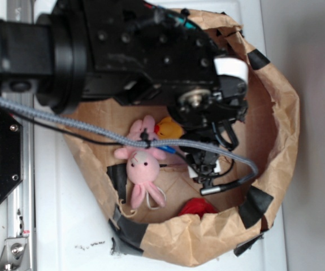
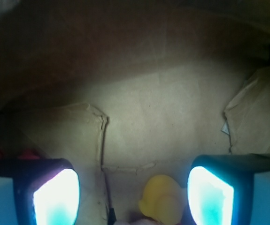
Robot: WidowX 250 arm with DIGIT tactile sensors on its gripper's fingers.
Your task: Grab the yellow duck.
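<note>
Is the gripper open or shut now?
Open. In the wrist view the gripper fingers stand wide apart, with the duck between them, untouched.

The bag (image 1: 275, 141) is creased matt brown paper patched with glossy black tape (image 1: 256, 200). The pink bunny (image 1: 143, 166) is fuzzy plush cloth, while the yellow duck (image 2: 162, 202) looks smooth like rubber. The arm (image 1: 134, 51) is matt black.

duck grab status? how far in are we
Done: the gripper is down inside the paper bag, fingers either side of the yellow duck. In hand: nothing; the jaws stand open. Left: lower around the duck, which sits beside the pink plush bunny, close and lift.
</note>
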